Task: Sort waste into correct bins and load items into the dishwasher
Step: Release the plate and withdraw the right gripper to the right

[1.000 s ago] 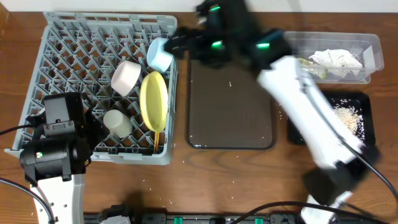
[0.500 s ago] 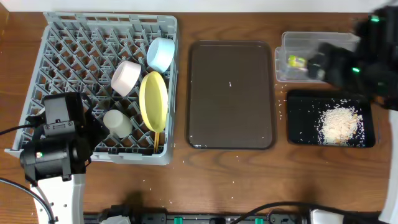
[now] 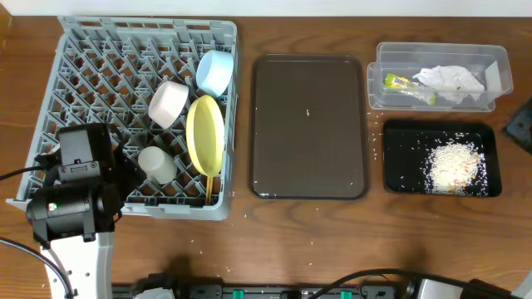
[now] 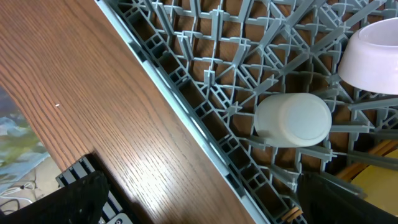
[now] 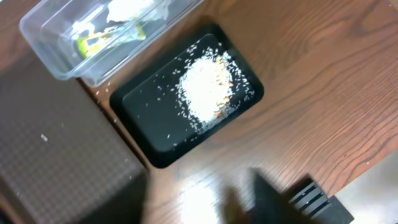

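The grey dishwasher rack (image 3: 100,75) holds a light blue bowl (image 3: 214,72), a pinkish-white bowl (image 3: 169,102), a pale yellow plate (image 3: 206,133) on edge, a cream cup (image 3: 156,164) and wooden chopsticks (image 3: 209,188). In the clear tub (image 3: 499,62) lie the white napkin (image 3: 451,79) and the yellow-green wrapper (image 3: 406,82). Beige crumbs (image 3: 453,166) are heaped in the black tray (image 3: 403,162). My left gripper (image 4: 199,210) is open and empty over the rack's front edge, near the cup (image 4: 292,119). My right gripper (image 5: 211,205) is blurred, above bare table beside the black tray (image 5: 149,124).
A brown serving tray (image 3: 309,124) lies between the rack and the two bins, with a speck or two on it. Stray crumbs dot the table around the black tray. Only a dark bit of my right arm (image 3: 522,123) shows at the overhead view's right edge.
My right arm has swept from over the rack and brown tray to the right, almost out of the overhead view, uncovering both bins. The left arm has not moved.
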### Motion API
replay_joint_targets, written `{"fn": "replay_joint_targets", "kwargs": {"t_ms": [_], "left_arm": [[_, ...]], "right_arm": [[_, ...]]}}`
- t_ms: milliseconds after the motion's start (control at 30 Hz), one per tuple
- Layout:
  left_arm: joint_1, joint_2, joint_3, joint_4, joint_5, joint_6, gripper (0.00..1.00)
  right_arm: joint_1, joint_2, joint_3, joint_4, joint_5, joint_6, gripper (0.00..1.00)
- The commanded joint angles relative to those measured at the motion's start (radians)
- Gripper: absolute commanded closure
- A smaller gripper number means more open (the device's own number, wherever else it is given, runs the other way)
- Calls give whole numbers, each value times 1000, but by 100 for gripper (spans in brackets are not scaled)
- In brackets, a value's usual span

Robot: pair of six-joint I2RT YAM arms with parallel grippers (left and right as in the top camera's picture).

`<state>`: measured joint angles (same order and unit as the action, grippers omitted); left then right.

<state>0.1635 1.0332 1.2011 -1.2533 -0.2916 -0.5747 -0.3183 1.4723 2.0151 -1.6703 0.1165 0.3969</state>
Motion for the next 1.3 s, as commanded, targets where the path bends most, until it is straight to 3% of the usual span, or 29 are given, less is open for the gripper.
{"fn": "replay_joint_targets", "kwargs": {"t_ms": [0,33,67,167,200,233,267,300,333,400,433,467,667,933,1267], "left_arm": [[6,-1,14,-3,-16,6,2],[6,-1,15,-3,-16,6,2],[6,-1,14,-3,-15,6,2],[6,-1,15,-3,-16,6,2],[6,-1,14,-3,-15,6,2],[6,-1,14,-3,-15,6,2],[6,-1,14,-3,-16,6,2],[6,-1,14,-3,-16,6,2],[6,-1,15,-3,-16,6,2],[6,-1,15,-3,-16,6,2],[6,-1,15,-3,-16,6,2],[6,-1,15,-3,-15,6,2],[6,-1,15,-3,-15,6,2],[6,-1,14,-3,-15,6,2],[6,-1,15,-3,-16,6,2]], "right_arm": [[-25,7,-27,23,39,-1,63],[-27,7,-35,31,43,7,74],[-30,9,-45,40,44,6,99],[-37,11,-77,64,56,24,99],[-39,11,-85,67,59,48,85],[-39,11,-90,68,59,63,20],[-39,11,-95,71,58,62,18],[-39,11,-97,70,58,53,91],[-39,12,-97,70,58,42,99],[-39,12,-97,70,59,40,99],[-41,11,-97,67,53,46,64],[-41,11,-97,63,42,56,1],[-41,12,-97,-28,-62,59,1],[-40,11,-99,-28,-176,51,1],[-40,13,-100,-28,-167,13,1]]}}
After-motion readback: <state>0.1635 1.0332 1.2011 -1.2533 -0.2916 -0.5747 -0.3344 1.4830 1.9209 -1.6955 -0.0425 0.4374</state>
